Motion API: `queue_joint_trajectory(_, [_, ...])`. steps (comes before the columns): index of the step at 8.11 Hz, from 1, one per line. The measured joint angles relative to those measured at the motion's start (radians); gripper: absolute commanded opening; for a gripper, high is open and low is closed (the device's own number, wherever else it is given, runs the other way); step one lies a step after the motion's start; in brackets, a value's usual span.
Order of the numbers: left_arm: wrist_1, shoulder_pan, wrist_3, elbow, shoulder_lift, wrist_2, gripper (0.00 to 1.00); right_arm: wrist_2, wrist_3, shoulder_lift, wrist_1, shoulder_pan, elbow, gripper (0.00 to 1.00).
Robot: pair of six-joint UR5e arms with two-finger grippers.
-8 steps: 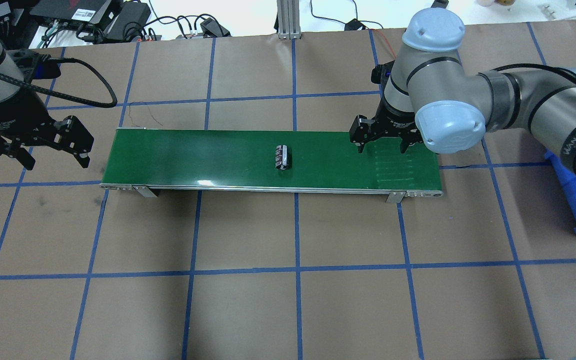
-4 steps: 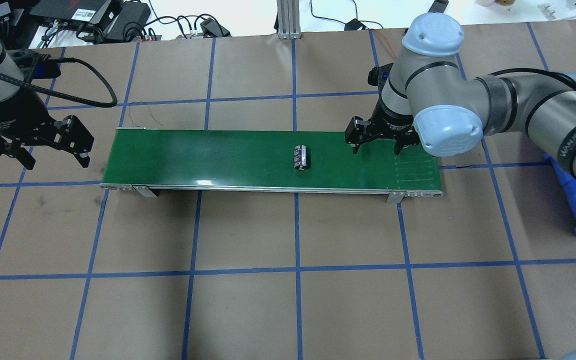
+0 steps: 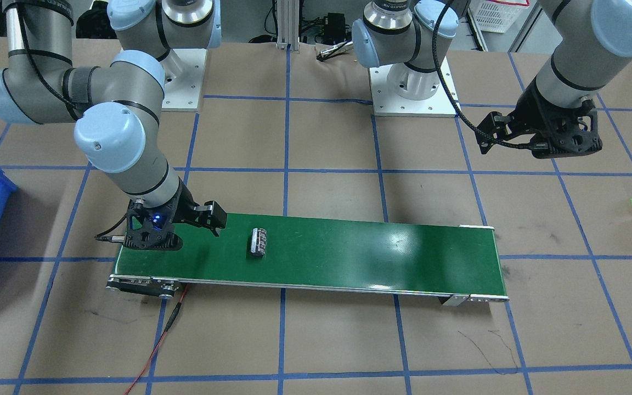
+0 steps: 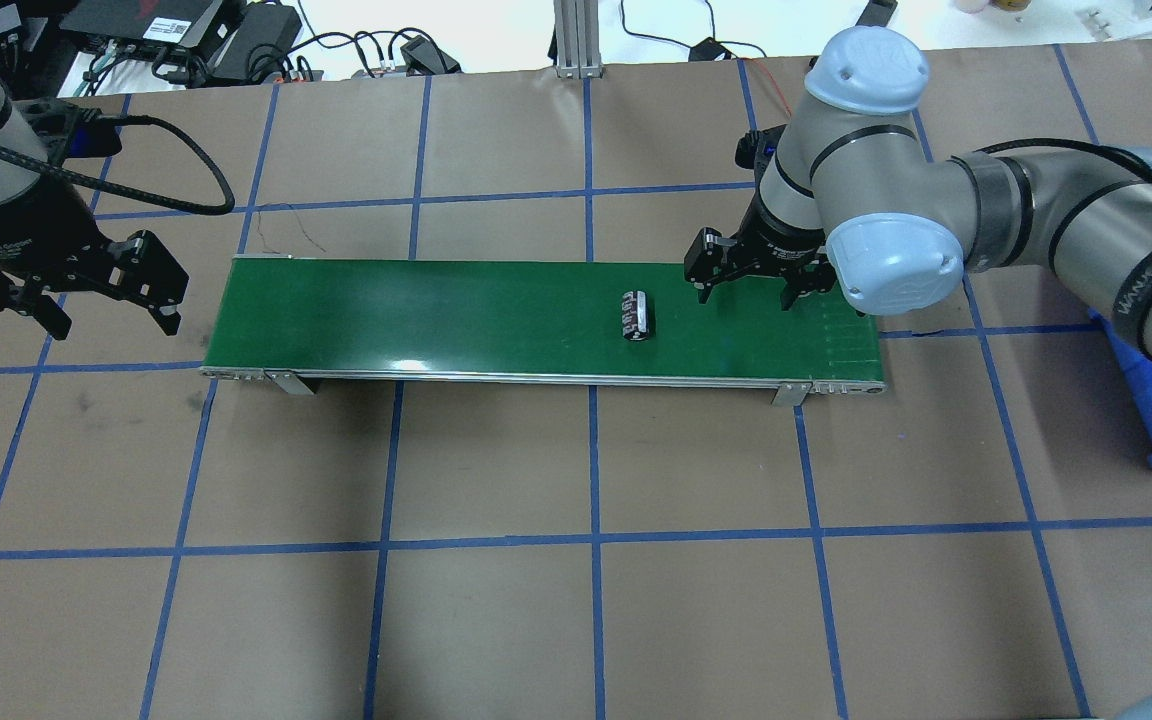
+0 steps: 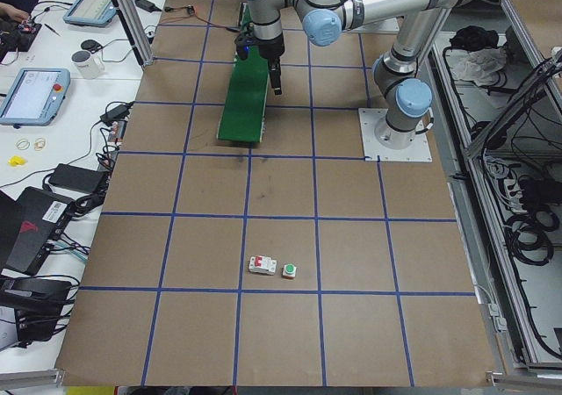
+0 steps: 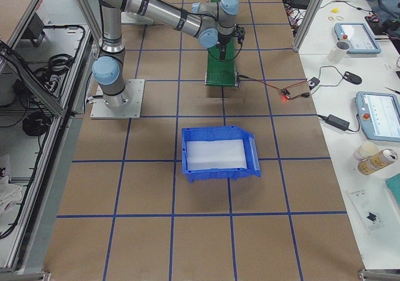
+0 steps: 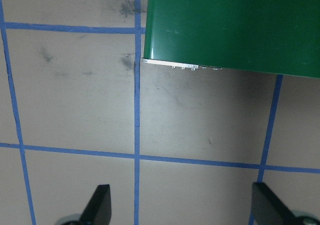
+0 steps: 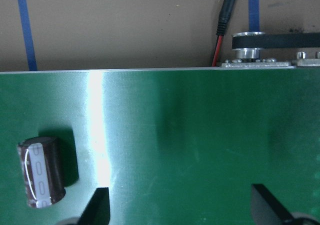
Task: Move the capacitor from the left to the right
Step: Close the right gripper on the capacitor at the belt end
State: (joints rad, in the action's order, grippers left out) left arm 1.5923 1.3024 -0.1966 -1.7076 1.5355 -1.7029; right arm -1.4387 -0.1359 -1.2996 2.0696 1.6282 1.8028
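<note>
Capacitor sits on the conveyor belt near the right gripper, jaws wide (left gripper too); pickup step, next probably straddle and pinch.

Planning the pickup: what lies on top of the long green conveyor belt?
Only the small dark cylindrical capacitor, lying on its side. The open right gripper hangs above the green belt's right end; the arm hides a patch of belt there.
</note>
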Motion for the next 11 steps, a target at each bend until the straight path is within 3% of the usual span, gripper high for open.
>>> queue_joint_trajectory(8, [-0.002, 0.0, -0.001, 0.0, 0.0, 0.0, 1.0, -0.006, -0.053, 0.024, 0.017, 0.014, 0.001, 0.99])
queue_joint_trajectory(9, [-0.002, 0.0, -0.001, 0.0, 0.0, 0.0, 1.0, -0.011, -0.052, 0.03, 0.017, 0.015, 0.001, 0.85])
queue_joint_trajectory(10, [-0.002, 0.0, -0.002, 0.0, 0.0, -0.001, 1.0, -0.017, -0.046, 0.034, 0.016, 0.016, 0.001, 0.55])
queue_joint_trajectory(11, [-0.002, 0.0, -0.002, 0.0, 0.0, -0.001, 1.0, -0.037, -0.023, 0.038, 0.013, 0.016, 0.001, 0.19])
